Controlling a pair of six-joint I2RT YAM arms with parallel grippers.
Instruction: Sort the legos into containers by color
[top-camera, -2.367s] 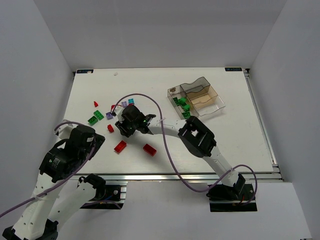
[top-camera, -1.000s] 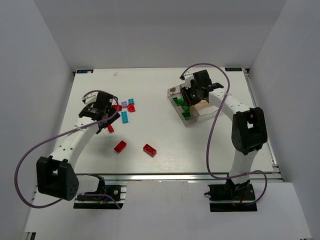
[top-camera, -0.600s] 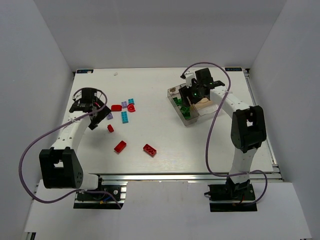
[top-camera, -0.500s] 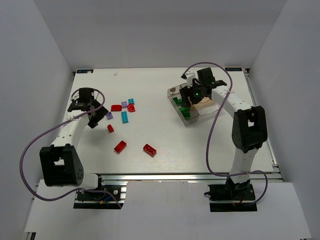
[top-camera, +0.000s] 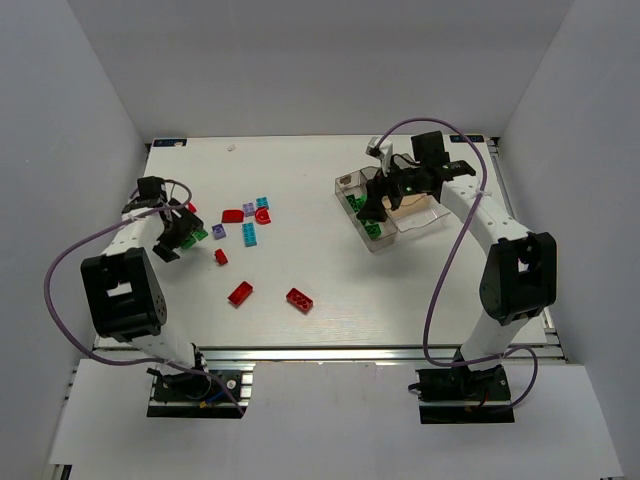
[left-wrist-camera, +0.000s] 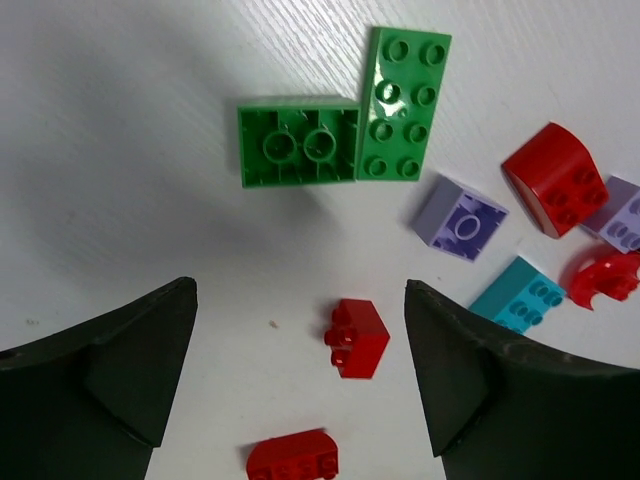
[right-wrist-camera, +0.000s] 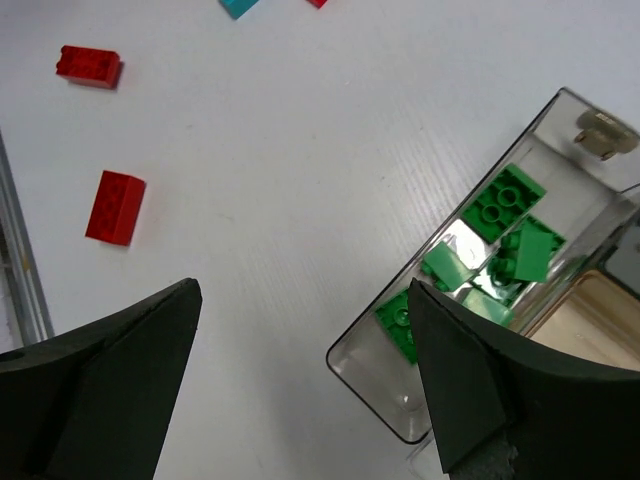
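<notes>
Loose legos lie left of centre on the white table: two green ones (left-wrist-camera: 298, 145), a small red brick (left-wrist-camera: 357, 337), purple (left-wrist-camera: 460, 217), cyan (left-wrist-camera: 520, 295) and further red pieces (top-camera: 240, 292). My left gripper (top-camera: 172, 228) hovers open just left of the green pair (top-camera: 195, 235), and the small red brick shows between its fingers (left-wrist-camera: 450, 360). The clear tray (top-camera: 440, 205) sits at the right, several green legos (right-wrist-camera: 505, 205) in its long narrow section. Above that section's near end my right gripper (right-wrist-camera: 305, 300) stands open and empty.
Two red bricks (right-wrist-camera: 115, 207) lie apart near the table's front middle. The tray's squarish brownish sections (top-camera: 410, 195) lie to the right of its green row. A grey wall runs close along the table's left edge (top-camera: 140, 200), beside the left arm.
My left arm has swung left, from over the coloured pile to the green pair near the left edge. The right wrist has shifted right over the tray.
</notes>
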